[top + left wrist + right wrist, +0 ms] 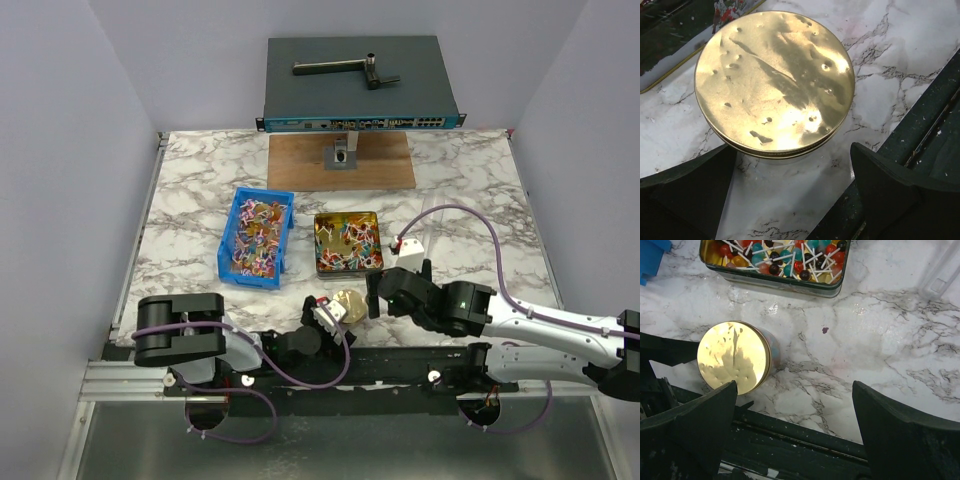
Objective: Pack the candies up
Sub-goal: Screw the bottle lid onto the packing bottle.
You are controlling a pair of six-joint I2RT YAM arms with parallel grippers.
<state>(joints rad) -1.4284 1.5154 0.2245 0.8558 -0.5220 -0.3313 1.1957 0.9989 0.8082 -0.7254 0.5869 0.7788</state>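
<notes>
The candies are small coloured sweets on white sticks. Some fill a blue bin (256,238) and others lie in a square dark tin (347,243), whose near wall shows in the right wrist view (775,279) with candies (790,255) inside. A round gold tin (349,303) stands near the table's front edge. My left gripper (333,313) is just before it, open, with the gold top (775,82) ahead of its fingers (900,195) and only marble between them. My right gripper (400,279) hovers open to the right of the gold tin (734,358), holding nothing.
A clear plastic piece (942,275) lies on the marble to the right of the square tin. A grey network switch (360,85) on a wooden board (340,160) sits at the back. The black base rail (800,445) runs along the near edge.
</notes>
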